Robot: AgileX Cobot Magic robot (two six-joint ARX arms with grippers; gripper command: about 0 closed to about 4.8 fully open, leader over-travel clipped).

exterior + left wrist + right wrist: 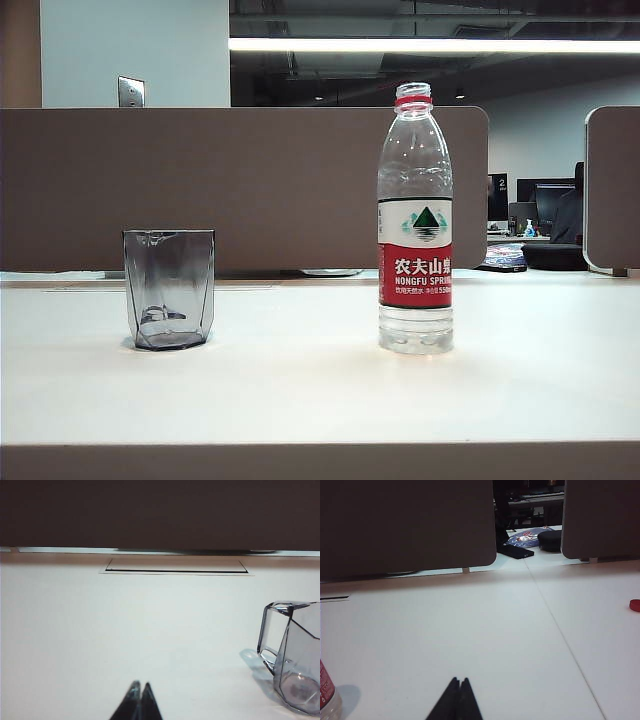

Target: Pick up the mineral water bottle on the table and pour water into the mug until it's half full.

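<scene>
Two things stand on the table (pixel 320 400) and neither is touched: the bottle (pixel 415 220) right of the middle, upright and uncapped, and the mug (pixel 169 288) well apart to its left, also upright with its mouth up. The exterior view shows no arm at all, so both are parked back from the work, which suits a start before any reach.

From its wrist view, the left gripper (pixel 139 684) hovers low over bare white table with its two dark fingertips pressed together into a single point, nothing between them. The mug sits off to one side of it, ahead and near, not in its line. From the other wrist view, the right gripper (pixel 458 680) looks the same: tips meeting, holding nothing. Only a sliver of the bottle's base and red label shows at the frame edge, so the bottle is beside this gripper, not in front of it.

A small red object (pixel 634 605) lies on the table far out to the side of the right arm; it may be the bottle's cap, though too little shows to be sure. That would fit the open neck, left ready for pouring.

Water fills the bottle to near the shoulder, as far as the clear plastic lets me judge. The mug looks empty. My reading is that the task has not begun: the right arm, nearer the bottle, would need to spread its jaws and come round to the label.
</scene>
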